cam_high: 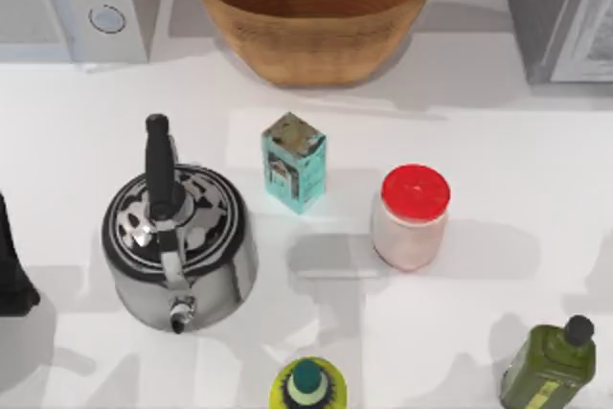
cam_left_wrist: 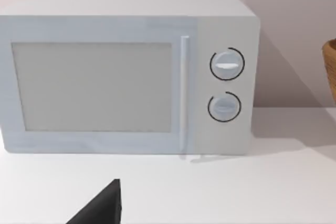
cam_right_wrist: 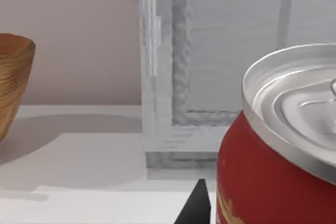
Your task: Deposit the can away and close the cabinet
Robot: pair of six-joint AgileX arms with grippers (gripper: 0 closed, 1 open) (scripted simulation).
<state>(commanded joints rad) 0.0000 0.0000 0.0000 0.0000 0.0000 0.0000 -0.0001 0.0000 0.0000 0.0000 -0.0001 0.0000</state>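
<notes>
The can [cam_right_wrist: 262,182] is red with a silver metal top and sits tilted and very close in the right wrist view. My right gripper [cam_right_wrist: 244,217] is shut on the can, with one dark fingertip [cam_right_wrist: 195,207] showing beside it. Past the can stands the grey cabinet [cam_right_wrist: 168,77], a framed panel facing me. The cabinet [cam_high: 556,16] is at the table's back right corner. My left arm [cam_high: 11,265] rests at the left edge. A dark part of my left gripper [cam_left_wrist: 102,207] points at the microwave [cam_left_wrist: 126,77].
A wicker basket [cam_high: 314,16] stands at the back centre and the microwave [cam_high: 77,2] at the back left. A steel kettle [cam_high: 177,237], a teal box [cam_high: 293,162] and a red-lidded jar [cam_high: 412,217] occupy the middle. Two bottles [cam_high: 551,366] [cam_high: 308,385] stand at the front.
</notes>
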